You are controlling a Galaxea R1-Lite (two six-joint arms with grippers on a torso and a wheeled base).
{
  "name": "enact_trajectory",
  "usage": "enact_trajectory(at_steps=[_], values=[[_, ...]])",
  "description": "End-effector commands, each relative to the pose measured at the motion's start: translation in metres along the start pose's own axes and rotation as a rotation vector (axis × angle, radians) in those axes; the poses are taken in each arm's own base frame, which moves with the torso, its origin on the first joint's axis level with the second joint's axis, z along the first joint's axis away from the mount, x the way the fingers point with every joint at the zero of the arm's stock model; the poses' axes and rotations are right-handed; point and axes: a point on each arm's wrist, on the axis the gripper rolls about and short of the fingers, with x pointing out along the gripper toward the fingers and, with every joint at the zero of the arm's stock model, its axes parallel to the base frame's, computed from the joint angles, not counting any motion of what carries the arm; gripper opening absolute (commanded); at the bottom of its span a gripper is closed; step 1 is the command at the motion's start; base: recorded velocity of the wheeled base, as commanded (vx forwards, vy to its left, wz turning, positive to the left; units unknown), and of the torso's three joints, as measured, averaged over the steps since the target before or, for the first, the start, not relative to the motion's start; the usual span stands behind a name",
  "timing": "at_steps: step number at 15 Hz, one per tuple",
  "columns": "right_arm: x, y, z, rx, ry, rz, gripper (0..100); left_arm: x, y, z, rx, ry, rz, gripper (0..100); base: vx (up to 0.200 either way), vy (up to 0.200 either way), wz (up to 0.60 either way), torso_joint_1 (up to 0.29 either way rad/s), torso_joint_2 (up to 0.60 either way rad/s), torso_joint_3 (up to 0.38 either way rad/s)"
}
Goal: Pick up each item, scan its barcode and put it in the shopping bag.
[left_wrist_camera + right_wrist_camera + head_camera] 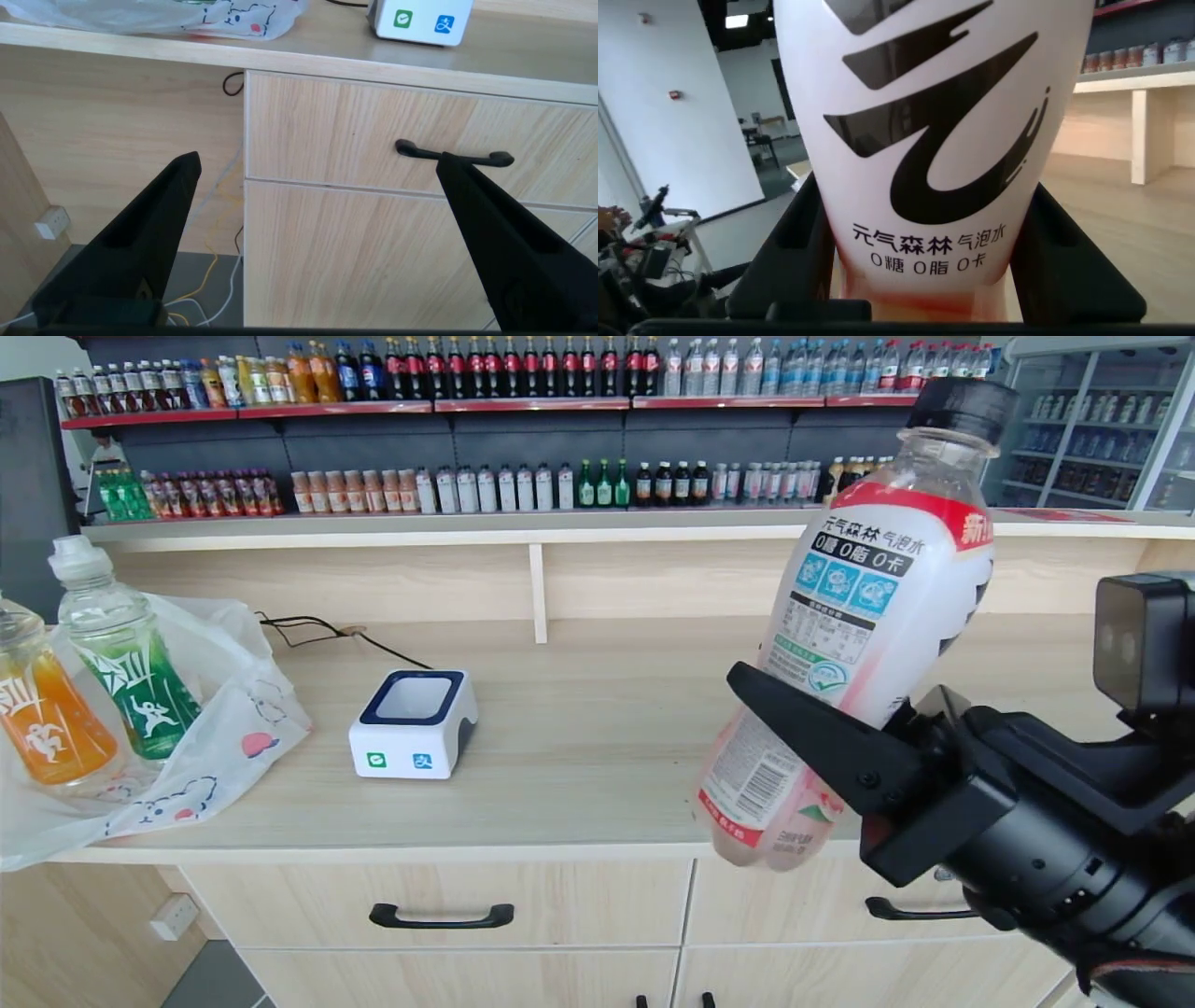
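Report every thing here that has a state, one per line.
Pink bottle: capped, tilted, held off the counter.
Right pincer: shut on the pink bottle.
Left pincer: open, empty, low before the drawers.
Green bottle: capped, upright in the bag.
Orange bottle: upright in the bag.
Bag: open, on the counter.
Scanner: on the counter, nothing over it.
Drawers: shut.

The matte black right gripper point(794, 705) is all chunky angular blocks, with long wedge-shaped fingers point(812, 737) and a few tiny screws. A boxy black camera module point(1144, 639) sits on the wrist, and there's maybe a reddish cable point(1134, 973) underneath. The black left gripper point(318, 177) has the same plain tapered fingers point(149, 233).
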Motion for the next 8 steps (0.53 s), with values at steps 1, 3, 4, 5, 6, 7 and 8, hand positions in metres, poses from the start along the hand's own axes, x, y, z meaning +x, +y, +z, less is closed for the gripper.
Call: enact_trajectory(at_steps=[1,3,4,5,6,7,8], values=[[-0.018,-0.046,-0.009,-0.181,0.069,-0.204,0,0.000,0.000,0.000,0.000,0.000,0.000,100,0.000,0.000,0.00,0.000,0.00,0.000],[-0.020,-0.051,0.001,-0.242,0.038,-0.236,0,0.000,0.000,0.000,0.000,0.000,0.000,100,0.000,0.000,0.00,0.000,0.00,0.000],[-0.024,-0.054,0.003,-0.269,0.036,-0.269,0,0.000,0.000,0.000,0.000,0.000,0.000,100,0.000,0.000,0.00,0.000,0.00,0.000],[-0.025,-0.058,0.001,-0.291,0.045,-0.300,0,0.000,0.000,0.000,0.000,0.000,0.000,100,0.000,0.000,0.00,0.000,0.00,0.000],[-0.026,-0.062,-0.001,-0.298,0.047,-0.317,0,0.000,0.000,0.000,0.000,0.000,0.000,100,0.000,0.000,0.00,0.000,0.00,0.000],[-0.030,-0.064,-0.006,-0.301,0.070,-0.329,0,0.000,0.000,0.000,0.000,0.000,0.000,100,0.000,0.000,0.00,0.000,0.00,0.000],[-0.032,-0.065,-0.008,-0.300,0.079,-0.331,0,0.000,0.000,0.000,0.000,0.000,0.000,100,0.000,0.000,0.00,0.000,0.00,0.000]])
